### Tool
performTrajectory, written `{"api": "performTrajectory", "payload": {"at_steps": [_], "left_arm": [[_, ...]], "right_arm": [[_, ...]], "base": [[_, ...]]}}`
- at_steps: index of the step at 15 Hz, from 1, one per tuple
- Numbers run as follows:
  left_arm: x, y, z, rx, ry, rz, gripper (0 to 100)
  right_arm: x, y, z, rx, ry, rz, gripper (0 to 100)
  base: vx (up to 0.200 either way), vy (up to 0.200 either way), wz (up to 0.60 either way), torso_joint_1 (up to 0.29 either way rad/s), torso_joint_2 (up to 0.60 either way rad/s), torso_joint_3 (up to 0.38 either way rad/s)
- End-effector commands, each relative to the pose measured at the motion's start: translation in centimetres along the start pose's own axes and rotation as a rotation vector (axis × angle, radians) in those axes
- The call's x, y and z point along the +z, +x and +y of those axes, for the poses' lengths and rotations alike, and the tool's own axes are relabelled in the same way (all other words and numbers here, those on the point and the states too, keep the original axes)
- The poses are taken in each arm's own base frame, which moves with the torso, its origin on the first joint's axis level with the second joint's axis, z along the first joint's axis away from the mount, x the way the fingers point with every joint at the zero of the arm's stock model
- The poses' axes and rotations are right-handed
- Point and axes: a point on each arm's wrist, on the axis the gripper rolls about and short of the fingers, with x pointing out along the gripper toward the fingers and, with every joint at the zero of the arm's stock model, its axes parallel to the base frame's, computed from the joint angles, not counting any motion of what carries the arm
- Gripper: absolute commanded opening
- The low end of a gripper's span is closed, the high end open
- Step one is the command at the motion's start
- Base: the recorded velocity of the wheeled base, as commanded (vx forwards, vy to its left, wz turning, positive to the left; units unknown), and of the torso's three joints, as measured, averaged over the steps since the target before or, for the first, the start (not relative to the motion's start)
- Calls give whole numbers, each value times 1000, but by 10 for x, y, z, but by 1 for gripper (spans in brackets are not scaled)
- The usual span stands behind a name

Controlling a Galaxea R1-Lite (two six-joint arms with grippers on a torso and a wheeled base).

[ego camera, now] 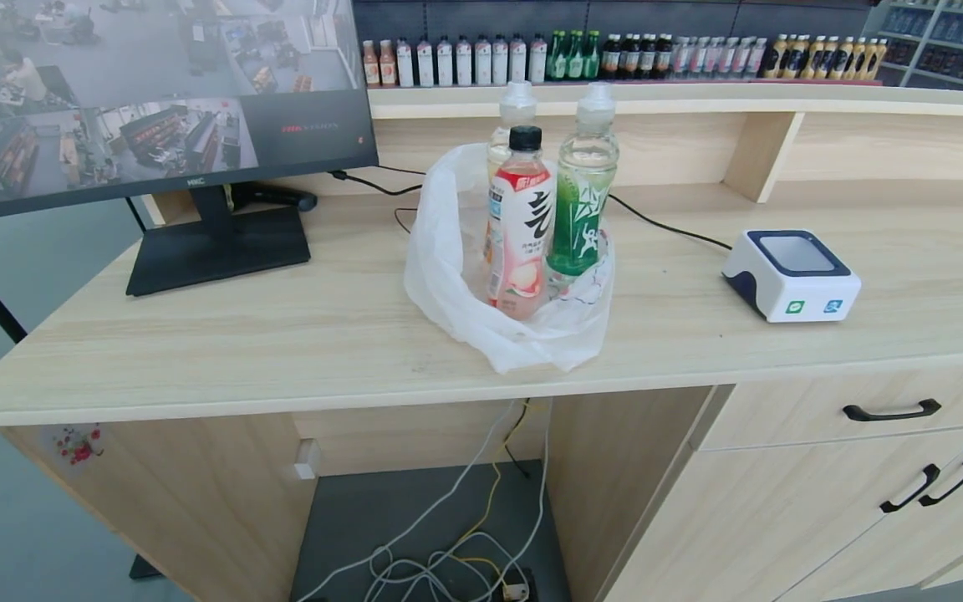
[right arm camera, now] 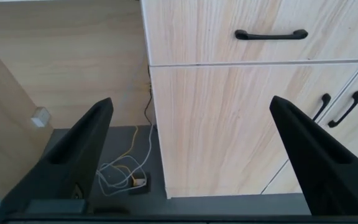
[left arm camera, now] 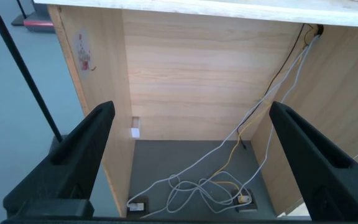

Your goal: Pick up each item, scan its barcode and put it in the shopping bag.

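Altogether three bottles (ego camera: 520, 234) stand in one shopping bag (ego camera: 448, 288) on the counter (ego camera: 281, 334), one scanner (ego camera: 791, 274) nearby; left gripper (left arm camera: 191, 109) and right gripper (right arm camera: 191, 102) both have fingers apart.

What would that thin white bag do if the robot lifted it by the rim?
The shopping bag looks thin and crumpled, so it would probably sag rather than hold shape. The tall pink bottle and green bottle standing inside look full, so it is likely heavy, and they may tip together as it tightens.
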Motion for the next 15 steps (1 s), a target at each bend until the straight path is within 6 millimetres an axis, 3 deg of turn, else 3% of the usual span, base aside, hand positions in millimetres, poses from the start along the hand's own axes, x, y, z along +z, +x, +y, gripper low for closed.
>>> {"api": "performTrajectory", "payload": {"at_steps": [1,15], "left_arm": [[0,0,0,0,-1,0,100],[0,0,0,0,-2,0,100]], "right_arm": [[0,0,0,0,0,2,100],[0,0,0,-1,-12,2,100]], "base": [[0,-200,0,17,-2,-2],[0,-200,0,4,3,1]]}}
